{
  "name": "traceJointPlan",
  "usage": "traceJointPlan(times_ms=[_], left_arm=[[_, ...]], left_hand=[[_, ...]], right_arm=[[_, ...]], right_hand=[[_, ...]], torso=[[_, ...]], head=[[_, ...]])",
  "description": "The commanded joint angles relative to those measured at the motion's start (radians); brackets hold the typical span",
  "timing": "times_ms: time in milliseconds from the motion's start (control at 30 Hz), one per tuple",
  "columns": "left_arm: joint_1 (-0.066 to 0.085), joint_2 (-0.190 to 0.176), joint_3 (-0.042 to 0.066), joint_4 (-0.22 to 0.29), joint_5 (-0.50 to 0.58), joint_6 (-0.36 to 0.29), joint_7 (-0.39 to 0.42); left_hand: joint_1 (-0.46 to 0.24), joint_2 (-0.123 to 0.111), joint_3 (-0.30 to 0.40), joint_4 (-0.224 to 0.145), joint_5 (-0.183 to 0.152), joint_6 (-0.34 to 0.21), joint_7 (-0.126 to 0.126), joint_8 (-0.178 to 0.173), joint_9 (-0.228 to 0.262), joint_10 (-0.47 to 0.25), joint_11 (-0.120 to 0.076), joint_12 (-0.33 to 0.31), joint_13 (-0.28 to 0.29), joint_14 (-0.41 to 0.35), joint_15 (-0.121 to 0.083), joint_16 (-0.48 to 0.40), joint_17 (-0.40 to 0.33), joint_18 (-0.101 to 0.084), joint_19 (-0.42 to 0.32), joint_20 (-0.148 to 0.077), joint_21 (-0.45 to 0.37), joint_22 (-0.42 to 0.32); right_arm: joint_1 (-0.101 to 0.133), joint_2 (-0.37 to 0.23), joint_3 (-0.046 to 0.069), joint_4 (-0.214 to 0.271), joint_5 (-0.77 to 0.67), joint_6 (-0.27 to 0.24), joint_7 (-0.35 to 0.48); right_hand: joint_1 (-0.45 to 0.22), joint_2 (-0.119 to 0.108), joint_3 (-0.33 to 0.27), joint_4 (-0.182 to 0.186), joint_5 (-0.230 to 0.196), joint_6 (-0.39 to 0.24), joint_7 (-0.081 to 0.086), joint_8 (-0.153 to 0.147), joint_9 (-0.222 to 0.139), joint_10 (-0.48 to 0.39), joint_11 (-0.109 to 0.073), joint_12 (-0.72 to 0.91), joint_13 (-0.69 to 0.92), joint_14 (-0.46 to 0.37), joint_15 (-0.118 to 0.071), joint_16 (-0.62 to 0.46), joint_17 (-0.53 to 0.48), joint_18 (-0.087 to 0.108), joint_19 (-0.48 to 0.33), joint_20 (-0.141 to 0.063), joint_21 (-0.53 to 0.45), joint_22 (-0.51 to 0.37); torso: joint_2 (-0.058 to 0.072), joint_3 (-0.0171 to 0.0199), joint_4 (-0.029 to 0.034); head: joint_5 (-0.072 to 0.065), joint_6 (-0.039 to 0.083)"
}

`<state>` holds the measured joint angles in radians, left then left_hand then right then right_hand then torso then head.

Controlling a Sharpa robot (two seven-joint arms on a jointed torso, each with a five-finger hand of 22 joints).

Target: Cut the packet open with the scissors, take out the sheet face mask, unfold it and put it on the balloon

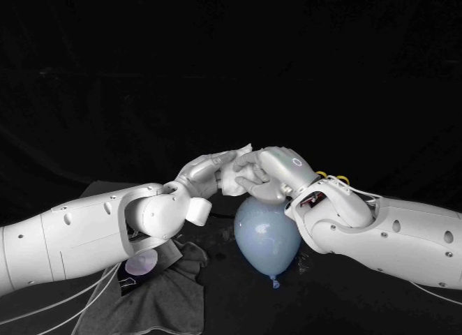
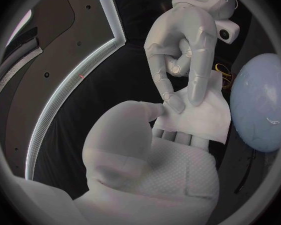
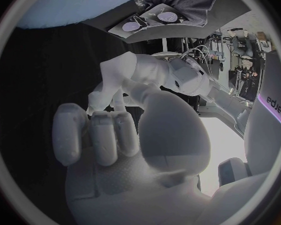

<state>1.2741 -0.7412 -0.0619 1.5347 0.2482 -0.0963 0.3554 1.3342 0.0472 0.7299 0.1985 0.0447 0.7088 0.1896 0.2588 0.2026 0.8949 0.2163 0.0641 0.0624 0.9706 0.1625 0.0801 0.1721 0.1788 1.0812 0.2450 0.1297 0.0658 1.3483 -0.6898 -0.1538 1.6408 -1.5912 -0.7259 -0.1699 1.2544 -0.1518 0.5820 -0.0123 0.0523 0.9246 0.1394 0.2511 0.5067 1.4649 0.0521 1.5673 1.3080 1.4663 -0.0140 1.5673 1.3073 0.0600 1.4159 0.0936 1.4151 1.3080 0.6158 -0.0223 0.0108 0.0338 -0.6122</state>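
At the centre of the head view, the left hand [image 1: 204, 173] and the right hand [image 1: 276, 169] meet just above the balloon [image 1: 267, 241], with the mask [image 1: 234, 174] between them. The mask is a small white sheet. In the left wrist view it lies across the left hand's fingers with the thumb laid over its near corner, so that hand holds it. The right hand comes down from the far side and is closing its fingers at the sheet's other edge, but it does not hold the mask yet. Whether the mask touches the balloon cannot be told.

The balloon is pale blue and sits below the hands, a little right of centre, its knot pointing toward the bottom of the frame. It lies on the black table [image 1: 241, 307]. In the lower left a grey cloth [image 1: 171, 296] is spread in loose folds, partly under the left arm. A pale round disc [image 1: 142, 262] sits at the cloth's upper edge, beneath that forearm. Behind the arms the backdrop is plain black.
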Motion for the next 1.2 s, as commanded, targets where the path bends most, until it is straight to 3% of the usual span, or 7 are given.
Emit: traceJointPlan(times_ms=[33,333,600,800,1200], left_arm=[[0.002,0.002,0.002,0.003,0.009,0.015,0.009],[0.002,0.001,0.002,0.005,0.017,0.016,0.013],[0.002,-0.001,0.002,0.006,0.023,0.019,0.015],[0.002,-0.001,0.002,0.007,0.024,0.021,0.015],[0.002,0.000,0.002,0.002,0.024,0.020,0.015]], left_hand=[[0.008,0.003,0.000,-0.005,0.004,-0.001,0.078,-0.003,0.000,-0.009,0.000,-0.004,0.000,0.004,-0.001,0.002,0.001,0.005,-0.001,0.002,-0.006,-0.001],[0.009,0.004,0.001,-0.005,0.004,-0.006,0.078,-0.005,-0.001,-0.017,0.000,-0.004,-0.001,0.007,-0.001,0.003,0.001,0.006,0.001,0.001,-0.005,-0.001],[0.011,0.005,0.002,-0.006,0.004,-0.011,0.080,-0.007,-0.002,-0.030,0.001,-0.005,-0.001,0.007,-0.001,0.003,0.001,0.006,0.008,0.000,-0.003,0.000],[0.012,0.005,0.002,-0.006,0.004,-0.010,0.080,-0.007,-0.001,-0.033,0.002,-0.005,-0.001,0.008,-0.002,0.002,0.001,0.007,0.012,0.000,-0.002,0.001],[0.013,0.006,0.002,-0.006,0.004,-0.008,0.081,-0.007,-0.001,-0.036,0.002,-0.005,-0.001,0.008,-0.002,0.002,0.001,0.007,0.015,-0.001,-0.001,0.001]], right_arm=[[-0.001,-0.005,0.000,0.001,-0.045,0.025,-0.031],[-0.001,-0.017,0.000,0.006,-0.062,0.050,-0.046],[-0.002,-0.020,-0.001,0.007,-0.065,0.068,-0.053],[-0.003,-0.020,-0.001,0.005,-0.065,0.061,-0.056],[-0.007,-0.039,-0.001,0.040,-0.064,0.099,-0.052]], right_hand=[[0.011,-0.006,-0.003,-0.004,-0.004,0.013,0.001,-0.008,-0.003,0.106,0.006,0.004,0.263,0.104,0.006,0.003,0.263,-0.005,0.000,0.006,-0.001,0.049],[0.026,-0.002,-0.006,-0.006,-0.004,0.051,-0.008,-0.005,-0.007,0.106,0.000,0.004,0.263,0.104,0.002,0.003,0.263,-0.006,0.005,0.004,0.003,0.057],[0.045,0.034,-0.004,-0.002,-0.004,0.112,-0.034,0.019,0.001,0.106,-0.022,0.004,0.263,0.104,-0.016,0.003,0.263,-0.007,0.008,-0.009,0.005,0.063],[0.057,0.057,0.002,-0.003,-0.004,0.120,-0.042,0.030,0.009,0.106,-0.030,0.004,0.263,0.104,-0.024,0.003,0.263,-0.008,0.011,-0.018,0.007,0.067],[0.056,0.064,0.021,-0.013,-0.004,0.144,-0.059,0.086,0.056,0.106,-0.046,0.004,0.263,0.104,-0.038,0.003,0.263,-0.010,0.016,-0.032,0.010,0.074]], torso=[[0.000,0.0000,-0.0001],[0.001,-0.0006,0.0002],[0.001,-0.0006,0.0008],[0.001,-0.0004,0.0012],[0.001,-0.0006,0.0009]], head=[[-0.001,0.000],[-0.001,-0.003],[-0.002,-0.005],[-0.002,-0.006],[-0.001,-0.009]])
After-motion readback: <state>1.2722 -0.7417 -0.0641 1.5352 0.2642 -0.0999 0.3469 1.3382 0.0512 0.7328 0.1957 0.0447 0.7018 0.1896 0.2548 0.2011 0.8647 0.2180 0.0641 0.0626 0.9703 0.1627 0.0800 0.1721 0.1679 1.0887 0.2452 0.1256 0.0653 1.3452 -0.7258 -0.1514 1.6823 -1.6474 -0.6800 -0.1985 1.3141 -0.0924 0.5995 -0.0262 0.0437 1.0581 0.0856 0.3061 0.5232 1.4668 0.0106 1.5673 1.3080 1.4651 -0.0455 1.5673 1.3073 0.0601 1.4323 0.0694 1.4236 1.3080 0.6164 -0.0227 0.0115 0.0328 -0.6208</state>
